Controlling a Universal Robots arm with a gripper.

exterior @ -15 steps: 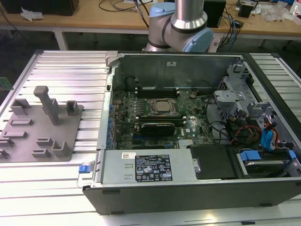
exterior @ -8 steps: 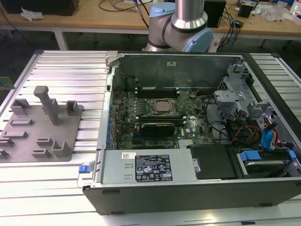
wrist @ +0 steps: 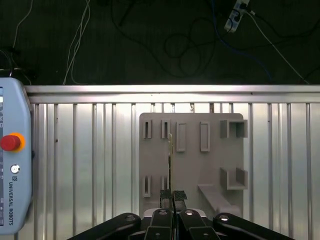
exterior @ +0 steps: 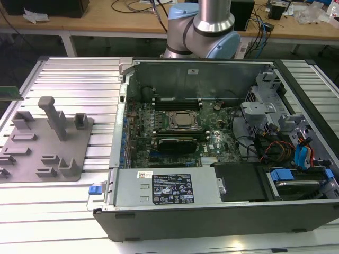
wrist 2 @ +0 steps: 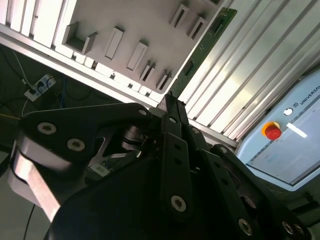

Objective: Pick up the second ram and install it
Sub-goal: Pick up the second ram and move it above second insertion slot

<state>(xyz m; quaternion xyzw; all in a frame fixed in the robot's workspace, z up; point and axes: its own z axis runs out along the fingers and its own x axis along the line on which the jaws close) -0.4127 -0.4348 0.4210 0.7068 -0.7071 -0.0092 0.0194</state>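
Closest to the wrist, the gripper point(wrist: 173, 194) has its jaws pinched narrowly onto the second ram point(wrist: 170, 160), which hangs above the grey tray point(wrist: 190, 167) at the left of the scene. I judge that such a slim hold on a thin board could let it tilt or slip, and a skewed stick would not seat squarely. It stands on edge, its long axis level and running left to right along the ribs of the table point(wrist: 90, 160). Well apart to the right lies the open computer case point(exterior: 222, 225), whose memory slots point(exterior: 177, 101) seem to run the same way.
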